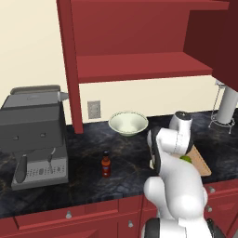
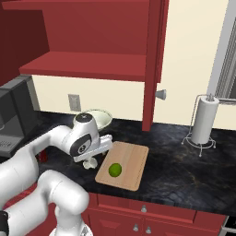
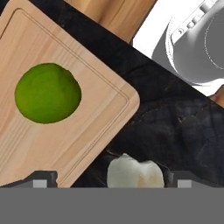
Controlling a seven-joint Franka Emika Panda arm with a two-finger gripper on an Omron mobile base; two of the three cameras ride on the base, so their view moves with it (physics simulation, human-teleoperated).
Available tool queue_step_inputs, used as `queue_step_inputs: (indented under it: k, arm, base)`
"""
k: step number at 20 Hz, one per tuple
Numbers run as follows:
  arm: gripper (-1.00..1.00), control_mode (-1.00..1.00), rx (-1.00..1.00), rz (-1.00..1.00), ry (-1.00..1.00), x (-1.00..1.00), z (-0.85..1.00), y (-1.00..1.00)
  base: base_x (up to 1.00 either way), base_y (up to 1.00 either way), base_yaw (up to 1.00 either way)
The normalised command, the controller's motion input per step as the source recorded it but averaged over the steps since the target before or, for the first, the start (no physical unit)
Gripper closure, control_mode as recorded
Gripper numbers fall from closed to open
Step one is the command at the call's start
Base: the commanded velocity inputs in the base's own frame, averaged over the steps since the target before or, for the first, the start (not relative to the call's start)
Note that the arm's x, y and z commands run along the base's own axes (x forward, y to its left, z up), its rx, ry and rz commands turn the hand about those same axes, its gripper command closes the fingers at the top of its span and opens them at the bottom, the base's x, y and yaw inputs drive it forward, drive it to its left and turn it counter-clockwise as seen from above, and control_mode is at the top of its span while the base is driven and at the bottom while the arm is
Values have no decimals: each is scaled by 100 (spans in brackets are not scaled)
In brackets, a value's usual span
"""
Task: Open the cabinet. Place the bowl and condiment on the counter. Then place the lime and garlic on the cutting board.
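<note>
The cabinet [image 1: 139, 46] stands open with bare shelves. On the counter [image 1: 83, 153] sit the bowl [image 1: 128, 123] by the wall and the condiment [image 1: 106, 164] in front of it. The lime [image 3: 48, 92] rests on the cutting board [image 3: 65, 135], which also shows in the right base view as the board [image 2: 126, 161] with the lime [image 2: 115, 170]. The garlic [image 3: 134, 173] lies on the dark counter just off the board's corner. My gripper [image 3: 116, 180] hangs open right above the garlic, one fingertip on either side. From the right base view the gripper [image 2: 91, 159] points down at the garlic [image 2: 90, 164], left of the board.
A grey coffee machine [image 1: 35, 135] fills the counter's left end. A paper towel holder [image 2: 203, 122] stands at the right by the wall. The open cabinet door [image 2: 154, 64] hangs over the counter behind the board. Red drawers [image 1: 69, 216] run below the counter edge.
</note>
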Motion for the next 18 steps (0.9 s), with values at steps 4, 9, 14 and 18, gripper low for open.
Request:
queue_step_inputs:
  k: [4, 9, 14, 18]
  arm:
    - [-100, -100, 4, -15, 4, 1, 0, 32]
    - [-100, -100, 1, -10, 1, 1, -15, 31]
    - [-100, -100, 0, -8, 0, 21, -32, 12]
    - [-100, -100, 0, -7, 0, 28, -22, 7]
  base:
    - [0, 0, 0]
    - [0, 0, 0]
    - [0, 0, 0]
    - [0, 0, 0]
